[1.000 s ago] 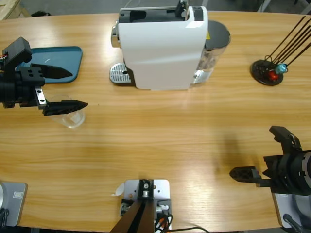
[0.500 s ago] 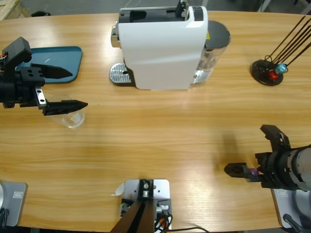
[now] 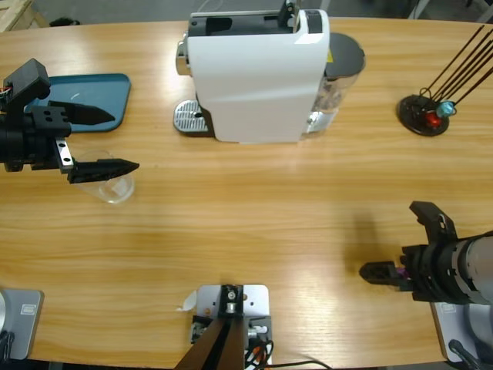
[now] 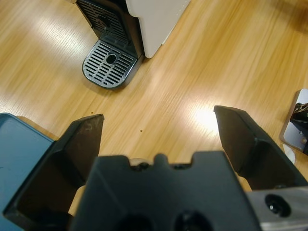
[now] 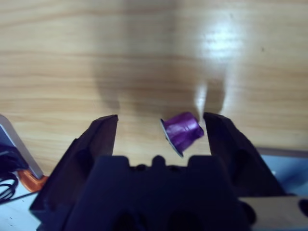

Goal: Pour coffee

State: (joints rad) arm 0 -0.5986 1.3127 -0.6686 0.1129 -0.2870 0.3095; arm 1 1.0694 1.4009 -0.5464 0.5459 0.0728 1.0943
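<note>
- The left arm's black two-jaw gripper [image 3: 96, 142] sits at the table's left edge, pointing right toward the middle. Its jaws stand wide apart, one toward the far side, one nearer, with nothing gripped between them.
- Its dark wrist block lies level, just left of the jaws.
- The right arm's black two-jaw gripper [image 3: 400, 247] reaches in from the near right corner, pointing left. Its jaws are parted.
- The silver-grey forearm behind it runs off the right edge.

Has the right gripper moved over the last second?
Yes. The right gripper has moved slightly away from the table's right edge and rotated; a purple capsule lies between its jaws.
</note>
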